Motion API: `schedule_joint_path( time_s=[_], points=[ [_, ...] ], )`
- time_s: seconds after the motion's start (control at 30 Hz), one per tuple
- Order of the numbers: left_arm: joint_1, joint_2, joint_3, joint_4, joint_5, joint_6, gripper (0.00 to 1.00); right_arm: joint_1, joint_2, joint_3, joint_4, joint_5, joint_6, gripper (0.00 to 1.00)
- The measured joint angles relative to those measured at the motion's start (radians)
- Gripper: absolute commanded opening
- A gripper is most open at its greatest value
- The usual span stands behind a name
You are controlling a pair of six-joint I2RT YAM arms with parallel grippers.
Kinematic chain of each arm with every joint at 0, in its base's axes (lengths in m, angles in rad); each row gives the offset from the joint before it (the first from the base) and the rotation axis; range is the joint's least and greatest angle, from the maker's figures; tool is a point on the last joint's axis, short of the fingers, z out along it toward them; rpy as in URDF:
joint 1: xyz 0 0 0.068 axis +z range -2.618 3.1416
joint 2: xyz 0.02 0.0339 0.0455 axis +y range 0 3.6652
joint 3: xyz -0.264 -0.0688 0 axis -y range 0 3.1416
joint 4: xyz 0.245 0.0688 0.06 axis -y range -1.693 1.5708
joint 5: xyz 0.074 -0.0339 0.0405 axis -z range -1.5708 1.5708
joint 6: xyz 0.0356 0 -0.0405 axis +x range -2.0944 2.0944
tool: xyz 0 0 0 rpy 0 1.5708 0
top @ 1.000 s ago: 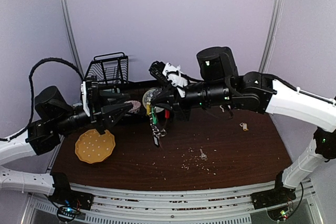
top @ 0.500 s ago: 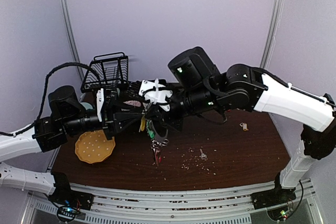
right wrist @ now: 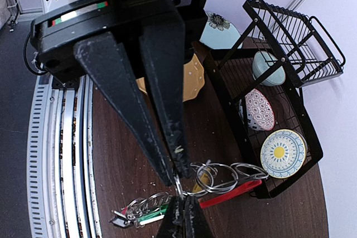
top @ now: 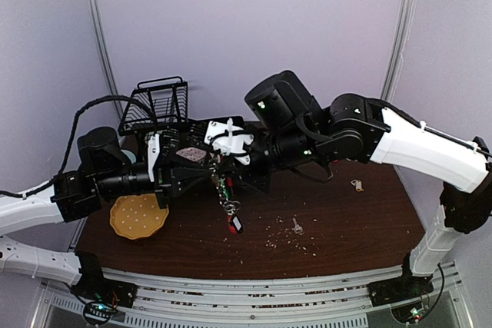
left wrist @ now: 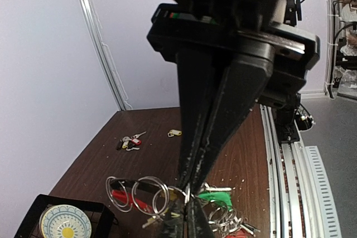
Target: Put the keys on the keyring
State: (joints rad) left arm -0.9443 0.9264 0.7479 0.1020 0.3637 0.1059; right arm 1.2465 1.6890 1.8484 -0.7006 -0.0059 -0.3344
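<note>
The keyring (top: 227, 199), a bunch of silvery rings with a long red clip (right wrist: 231, 192) and a green-tagged key (left wrist: 216, 199), hangs above the table between both grippers. My left gripper (top: 209, 174) and right gripper (top: 224, 172) meet tip to tip, each shut on the same thin ring. In the left wrist view my left gripper (left wrist: 188, 203) pinches the ring from above, with the right fingers (left wrist: 223, 110) facing it. In the right wrist view my right gripper (right wrist: 181, 196) holds it likewise. A loose silver key (top: 297, 226) lies on the table.
A small tagged key (top: 357, 184) and a little cluster of keys (left wrist: 129, 142) lie at the right side. A yellow plate (top: 138, 214) is at the left. A black wire rack (top: 157, 101) and a black dish tray (right wrist: 312, 154) with bowls stand at the back. Crumbs dot the table.
The right arm swung left with the hanging bunch, and the left gripper moved right to meet it and closed on the ring. The bunch now dangles between both.
</note>
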Motion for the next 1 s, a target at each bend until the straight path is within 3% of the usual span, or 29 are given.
schedule_joint_path(
  time_s=[0.17,0.5,0.57,0.73,0.83,1.0],
  points=[
    [0.000,0.000,0.000,0.000,0.000,0.009,0.06,0.000,0.000,-0.001,0.006,-0.001,-0.003,0.00],
    [0.000,0.000,0.000,0.001,0.006,0.007,0.00,0.000,0.000,-0.002,0.008,-0.002,-0.011,0.00],
    [0.000,0.001,0.000,0.002,0.007,0.003,0.05,0.000,0.000,-0.002,0.008,-0.002,-0.011,0.00],
    [0.000,0.008,0.000,0.009,0.007,-0.003,0.06,0.000,0.000,-0.002,0.008,-0.003,-0.011,0.00],
    [0.000,0.009,0.000,0.011,0.007,-0.006,0.00,0.000,0.000,-0.002,0.011,-0.006,-0.011,0.00],
    [0.000,0.007,-0.001,0.016,0.008,-0.014,0.00,0.000,0.000,-0.002,0.016,-0.006,-0.011,0.00]
  ],
)
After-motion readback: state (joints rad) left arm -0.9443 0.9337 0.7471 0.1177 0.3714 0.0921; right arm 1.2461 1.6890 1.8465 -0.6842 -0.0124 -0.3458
